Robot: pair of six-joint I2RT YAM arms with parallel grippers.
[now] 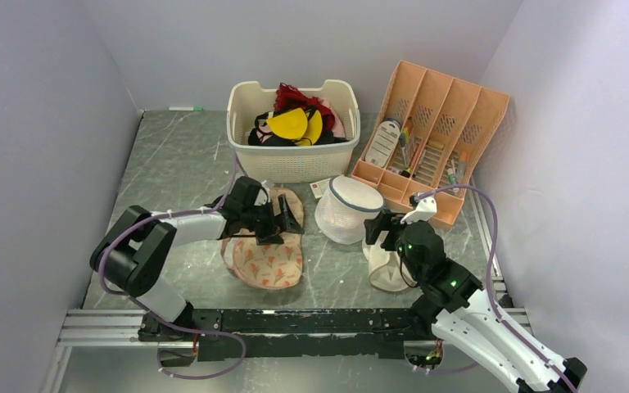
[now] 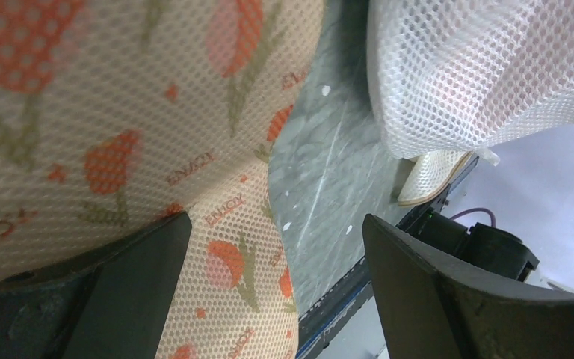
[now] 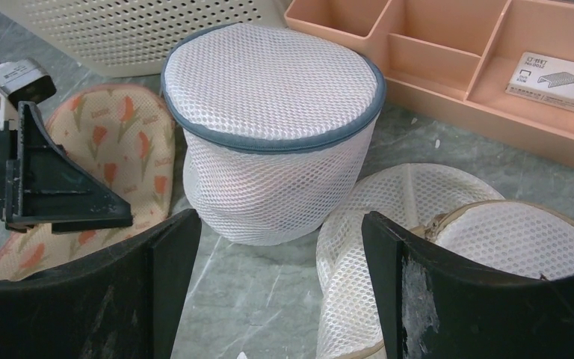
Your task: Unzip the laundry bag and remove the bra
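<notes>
Lying flat, the laundry bag [image 1: 270, 262] is judged light, floppy mesh — best pinched at its edging; left gripper [image 2: 275, 239] released.

Laundry bag [image 2: 119, 112] — fine honeycomb mesh cloth, matt, floral print on the weave. Dome bag [image 3: 269, 97]: coarser white mesh cloth, smooth blue-grey fabric binding at the rim. Desk [image 1: 180, 155]: marbled grey sheet, smooth, faint sheen. Basket [image 1: 295, 168] — cream plastic, perforated walls, matt. Organiser tray [image 3: 448, 45]: peach plastic, smooth, satin. Right fingers [image 3: 456, 299]: black plastic, matt, scuffed with pale scratches.
</notes>
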